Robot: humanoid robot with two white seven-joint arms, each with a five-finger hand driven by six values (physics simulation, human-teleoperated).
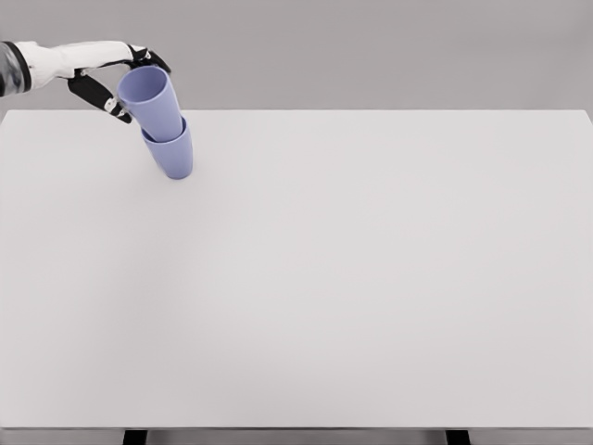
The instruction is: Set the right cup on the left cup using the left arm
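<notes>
A broad white counter [371, 278] filled almost the whole frame, its far edge running across the upper part of the picture and its near edge along the bottom, where two dark supports showed beneath it. Above the far edge lay a plain grey backdrop.

In the upper left of the frame stood two pale blue-violet cups, one nested in the other. The lower cup [172, 155] rested on the counter near its far left corner, tilted so that its mouth leaned toward the upper left. The upper cup [152, 100] sat with its base inside the lower cup's mouth, leaning the same way, its open rim facing up and to the left.

The white left arm entered from the left edge at the top of the picture. Its left robot hand [116, 82], with dark fingers [93, 93], was closed around the upper cup just below the rim, fingers showing on the left side and behind the rim.
</notes>
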